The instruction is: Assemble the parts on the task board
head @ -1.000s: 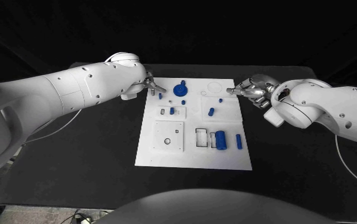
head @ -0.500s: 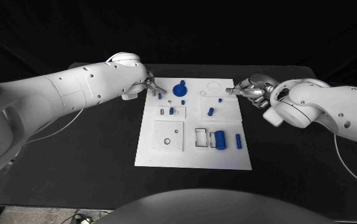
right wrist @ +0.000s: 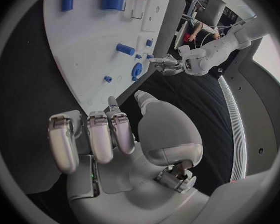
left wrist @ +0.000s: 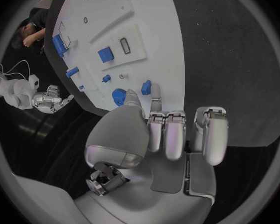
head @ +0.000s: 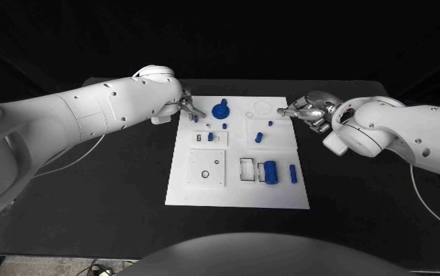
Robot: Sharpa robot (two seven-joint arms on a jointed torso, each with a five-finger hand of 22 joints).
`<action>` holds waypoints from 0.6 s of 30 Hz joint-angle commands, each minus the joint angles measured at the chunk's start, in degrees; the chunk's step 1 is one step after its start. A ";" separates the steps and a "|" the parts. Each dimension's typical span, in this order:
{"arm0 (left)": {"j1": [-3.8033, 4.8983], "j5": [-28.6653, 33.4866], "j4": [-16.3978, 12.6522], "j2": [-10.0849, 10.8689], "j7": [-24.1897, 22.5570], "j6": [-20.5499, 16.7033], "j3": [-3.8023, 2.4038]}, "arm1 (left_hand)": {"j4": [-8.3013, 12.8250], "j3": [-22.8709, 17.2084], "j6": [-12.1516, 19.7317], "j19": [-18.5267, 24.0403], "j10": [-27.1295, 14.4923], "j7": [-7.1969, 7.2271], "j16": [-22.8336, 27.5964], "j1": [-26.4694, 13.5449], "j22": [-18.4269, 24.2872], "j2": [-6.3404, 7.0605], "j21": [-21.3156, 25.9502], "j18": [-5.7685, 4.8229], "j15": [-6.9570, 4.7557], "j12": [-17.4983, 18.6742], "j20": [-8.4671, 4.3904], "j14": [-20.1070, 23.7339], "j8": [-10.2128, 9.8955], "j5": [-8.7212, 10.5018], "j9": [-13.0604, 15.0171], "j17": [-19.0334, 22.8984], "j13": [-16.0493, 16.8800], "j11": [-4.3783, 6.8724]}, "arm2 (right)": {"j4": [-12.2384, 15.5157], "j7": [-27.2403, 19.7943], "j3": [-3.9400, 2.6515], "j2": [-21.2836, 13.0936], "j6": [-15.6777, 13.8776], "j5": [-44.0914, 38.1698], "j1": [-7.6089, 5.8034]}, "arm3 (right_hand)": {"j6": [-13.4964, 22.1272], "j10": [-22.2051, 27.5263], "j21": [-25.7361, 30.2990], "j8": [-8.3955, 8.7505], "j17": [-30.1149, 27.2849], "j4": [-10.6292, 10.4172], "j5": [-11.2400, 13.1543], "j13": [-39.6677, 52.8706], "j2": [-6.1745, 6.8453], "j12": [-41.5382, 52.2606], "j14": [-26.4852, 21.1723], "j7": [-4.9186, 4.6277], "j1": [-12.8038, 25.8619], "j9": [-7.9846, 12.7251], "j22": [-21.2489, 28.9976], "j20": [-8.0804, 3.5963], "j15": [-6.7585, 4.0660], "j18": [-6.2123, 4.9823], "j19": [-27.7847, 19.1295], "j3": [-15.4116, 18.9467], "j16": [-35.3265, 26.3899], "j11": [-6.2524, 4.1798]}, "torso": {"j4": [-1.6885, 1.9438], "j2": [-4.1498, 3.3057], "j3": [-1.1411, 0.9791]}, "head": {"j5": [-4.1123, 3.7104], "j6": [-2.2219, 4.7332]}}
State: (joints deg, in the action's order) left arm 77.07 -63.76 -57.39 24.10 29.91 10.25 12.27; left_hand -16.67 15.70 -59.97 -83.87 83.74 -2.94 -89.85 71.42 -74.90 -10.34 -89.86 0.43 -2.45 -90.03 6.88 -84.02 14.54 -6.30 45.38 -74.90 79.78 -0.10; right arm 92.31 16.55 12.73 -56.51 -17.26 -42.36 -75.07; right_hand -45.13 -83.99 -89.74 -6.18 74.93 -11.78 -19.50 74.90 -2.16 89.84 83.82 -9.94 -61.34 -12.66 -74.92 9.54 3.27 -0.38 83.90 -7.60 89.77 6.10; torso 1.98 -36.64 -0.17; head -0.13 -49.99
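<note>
Black counter (head: pixel 110 193) under everything, carrying the white task board (head: pixel 240 190) between the two arms; no brand, label or readable writing anywhere on board or parts. Left robot hand (head: pixel 186 107) at the board's far left corner, fingertips held above a small blue peg (head: pixel 195 118) at the board's edge, the peg still standing on the board, not gripped. Right robot hand (head: pixel 307 110) at the board's far right edge, fingers curled in together, nothing visibly held; palm side hidden from the head view. Just beyond the left fingertips, a round blue knob (head: pixel 221 109). Nearer the robot than the right robot hand, a large blue cylinder (head: pixel 271 172) beside a slim blue bar (head: pixel 292 173). Smaller blue pieces mid-board too small to identify.
</note>
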 commanded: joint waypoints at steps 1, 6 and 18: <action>-0.01 0.49 0.01 -0.18 -0.68 1.54 -0.02 | 0.05 -0.43 0.40 -6.13 6.26 -0.01 -0.15 0.41 -15.10 -0.25 -0.14 -0.43 -0.10 0.03 0.34 -5.98 0.30 -0.12 0.09 -15.10 10.22 0.39 | 0.02 0.06 0.01 0.06 0.90 -0.34 0.03 | 0.01 -6.01 -0.26 -0.39 15.07 -0.11 -0.03 15.10 0.03 0.16 6.18 -0.53 -0.48 -0.08 -15.08 0.29 0.41 0.38 6.10 0.32 0.23 0.46 | 0.03 0.02 0.00 | -0.12 -0.01; -0.03 0.50 -0.09 -0.15 -0.53 1.74 -0.02 | 0.04 -0.47 0.34 -6.13 6.26 0.00 -0.15 0.46 -15.10 -0.35 -0.14 -0.43 -0.10 0.03 0.34 -5.98 0.33 -0.11 0.10 -15.10 10.22 0.40 | 0.03 0.19 0.01 0.05 1.01 -0.34 0.03 | 0.01 -6.01 -0.26 -0.39 15.07 -0.11 -0.03 15.10 0.03 0.16 6.18 -0.53 -0.48 -0.08 -15.08 0.29 0.41 0.38 6.10 0.32 0.23 0.46 | -0.01 0.00 0.02 | -0.16 -0.01; -0.04 0.50 -0.12 -0.20 -0.39 1.88 -0.02 | -0.09 -0.54 0.20 -6.13 6.26 0.00 -0.15 0.27 -15.10 -1.12 -0.14 -0.43 -0.11 0.03 0.37 -5.98 0.41 -0.07 0.14 -15.10 10.22 0.41 | 0.03 0.32 0.01 0.03 1.09 -0.34 0.03 | 0.01 -6.01 -0.26 -0.39 15.07 -0.11 -0.03 15.10 0.03 0.16 6.18 -0.53 -0.48 -0.08 -15.08 0.29 0.41 0.38 6.10 0.32 0.23 0.46 | 0.07 0.02 0.02 | -0.19 -0.01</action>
State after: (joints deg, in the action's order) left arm 77.02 -63.51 -57.42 24.07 29.89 11.11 12.26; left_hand -16.68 15.40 -59.97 -83.87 83.74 -2.95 -89.85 71.62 -74.90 -10.57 -89.86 0.43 -2.45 -90.03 6.88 -84.02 14.76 -6.30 45.43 -74.95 81.05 -0.11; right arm 92.30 16.71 12.73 -56.54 -17.11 -42.36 -75.07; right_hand -45.13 -83.99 -89.74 -6.18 74.92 -11.78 -19.51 74.92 -2.16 89.84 83.82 -9.94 -61.34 -12.64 -74.91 9.54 3.27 -0.38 83.90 -7.60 89.77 6.10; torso 2.02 -36.63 -0.14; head -0.36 -49.99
